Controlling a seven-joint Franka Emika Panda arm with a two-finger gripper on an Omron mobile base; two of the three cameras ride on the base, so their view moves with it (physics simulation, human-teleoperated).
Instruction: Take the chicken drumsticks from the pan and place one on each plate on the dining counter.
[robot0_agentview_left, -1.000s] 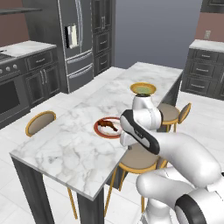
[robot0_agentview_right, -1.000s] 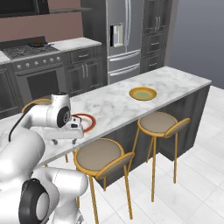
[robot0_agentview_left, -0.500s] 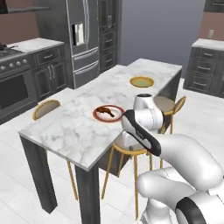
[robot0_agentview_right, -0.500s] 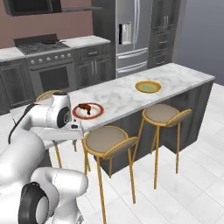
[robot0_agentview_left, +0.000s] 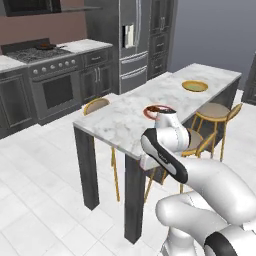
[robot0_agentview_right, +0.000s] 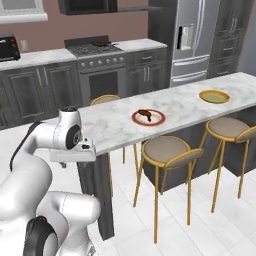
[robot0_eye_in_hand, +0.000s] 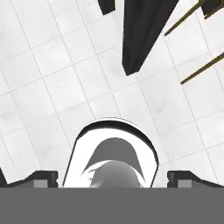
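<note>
Drumstick (robot0_agentview_right: 145, 114) lies on the red plate (robot0_agentview_right: 157, 120) midway along the dining counter (robot0_agentview_right: 120, 123); the tan plate (robot0_agentview_right: 214, 96) sits farther along, well apart. Pan (robot0_agentview_right: 102, 43) rests on the stove at the far wall. Gripper (robot0_eye_in_hand: 112, 179) points down at the white floor, fingers (robot0_eye_in_hand: 43, 179) spread wide, holding nothing

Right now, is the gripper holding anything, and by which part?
Nothing is held. In the hand view the gripper is open, its fingertips wide apart with floor tiles, a dark counter leg and stool legs beyond. One drumstick lies on the red plate.
</note>
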